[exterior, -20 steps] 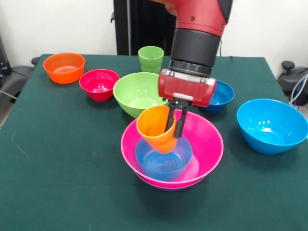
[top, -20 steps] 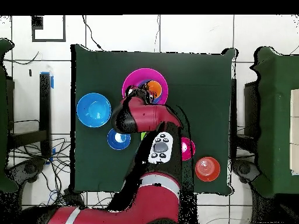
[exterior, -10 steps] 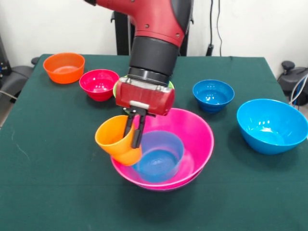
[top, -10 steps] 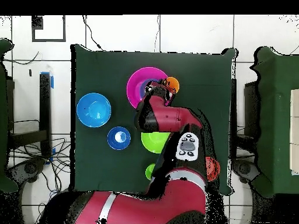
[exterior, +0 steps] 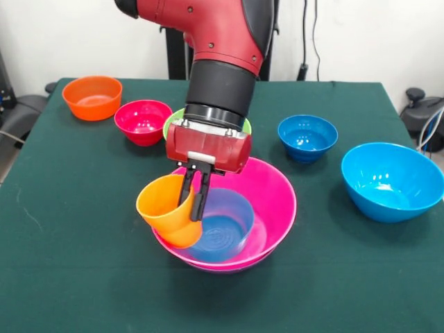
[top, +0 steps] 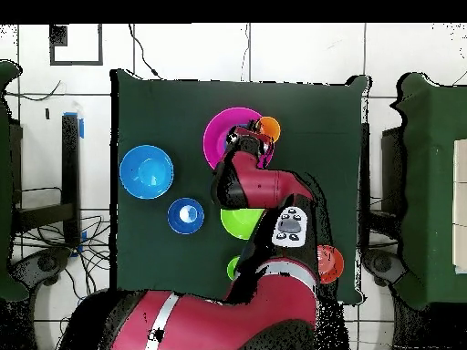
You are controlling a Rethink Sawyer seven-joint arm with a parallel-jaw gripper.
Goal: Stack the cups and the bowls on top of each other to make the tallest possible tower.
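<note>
The pincer [exterior: 194, 198] is pinching the rim of the orange cup [exterior: 166, 211], one finger inside and one outside. The cup is tilted and hangs against the edge of the pink bowl [exterior: 274, 208], which holds a light-blue bowl [exterior: 225, 225]. The red bowl [exterior: 142, 121], the orange bowl [exterior: 91, 97] and two blue bowls stand apart on the green worktop [exterior: 69, 243].

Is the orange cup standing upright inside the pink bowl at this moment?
No, the orange cup is tilted and held by the gripper at the outer rim of the pink bowl.
</note>
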